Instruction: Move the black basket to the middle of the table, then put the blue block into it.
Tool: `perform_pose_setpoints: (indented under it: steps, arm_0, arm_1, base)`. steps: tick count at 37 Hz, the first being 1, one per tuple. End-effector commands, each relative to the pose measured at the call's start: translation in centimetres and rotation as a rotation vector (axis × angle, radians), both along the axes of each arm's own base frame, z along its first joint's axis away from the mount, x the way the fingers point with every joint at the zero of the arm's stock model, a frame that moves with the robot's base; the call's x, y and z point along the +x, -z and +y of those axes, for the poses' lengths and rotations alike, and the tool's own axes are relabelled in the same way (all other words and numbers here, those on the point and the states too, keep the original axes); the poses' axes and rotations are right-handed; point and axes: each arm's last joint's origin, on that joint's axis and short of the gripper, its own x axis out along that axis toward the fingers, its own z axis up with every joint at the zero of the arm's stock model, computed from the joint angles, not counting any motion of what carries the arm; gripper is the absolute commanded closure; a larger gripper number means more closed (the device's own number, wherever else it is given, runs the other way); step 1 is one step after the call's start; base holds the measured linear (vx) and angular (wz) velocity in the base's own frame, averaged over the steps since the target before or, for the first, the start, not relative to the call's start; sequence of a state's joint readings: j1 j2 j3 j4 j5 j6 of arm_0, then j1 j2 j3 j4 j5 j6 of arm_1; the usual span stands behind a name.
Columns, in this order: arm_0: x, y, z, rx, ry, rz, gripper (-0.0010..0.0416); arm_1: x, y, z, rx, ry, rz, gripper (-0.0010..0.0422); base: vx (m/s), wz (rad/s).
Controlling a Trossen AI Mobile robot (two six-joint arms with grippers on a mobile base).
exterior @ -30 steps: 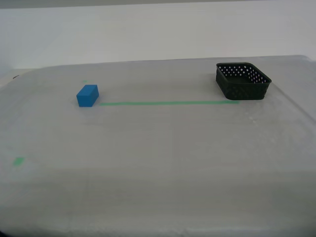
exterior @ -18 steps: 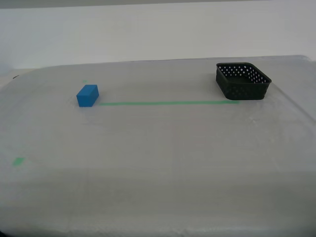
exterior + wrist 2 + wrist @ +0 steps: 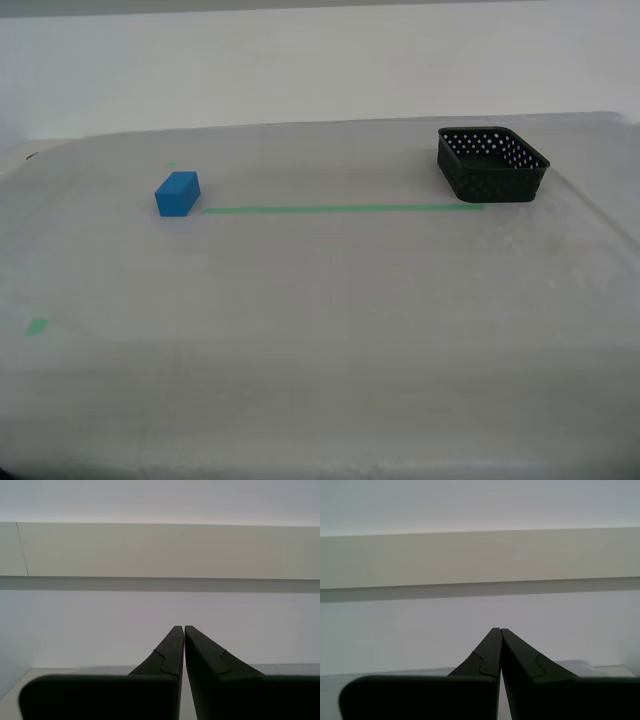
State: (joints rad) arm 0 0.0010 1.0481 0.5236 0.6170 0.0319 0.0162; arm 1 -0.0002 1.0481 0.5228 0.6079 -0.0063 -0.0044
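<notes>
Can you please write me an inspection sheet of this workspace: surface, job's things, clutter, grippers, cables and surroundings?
Surface: pale table, bare except for a green tape line and small green marks.
Job's things: black basket stands upright and empty near the far corner at the exterior view's right, at the tape's end; blue block sits at the tape's other end, apart from the basket.
Clutter: nothing seen.
Grippers: my first gripper and my second gripper are shut, holding nothing, facing a wall; neither shows in the exterior view.
Cables: nothing seen.
Surroundings: plain pale wall behind the table.
</notes>
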Motion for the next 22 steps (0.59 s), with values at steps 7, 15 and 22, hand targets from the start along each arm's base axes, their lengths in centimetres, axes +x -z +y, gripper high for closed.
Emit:
perform_pose_setpoints:
  steps: [7, 15, 22]
  arm_0:
    - [0.00, -0.04, -0.01, 0.003, 0.002, -0.002, 0.0406]
    - [0.02, 0.25, -0.01, 0.010, 0.002, 0.028, 0.0406]
    - [0.03, 0.49, -0.01, 0.013, 0.002, 0.052, 0.0406]
  arm_1:
    - [-0.01, -0.06, 0.00, 0.002, -0.001, -0.005, 0.0412]
    - [-0.01, -0.06, -0.01, 0.002, -0.001, -0.005, 0.0412]
    - [-0.01, -0.06, -0.01, 0.002, 0.000, -0.005, 0.0412]
  base:
    - [0.000, 0.000]
    - [0.000, 0.000]
    - [0.000, 0.000]
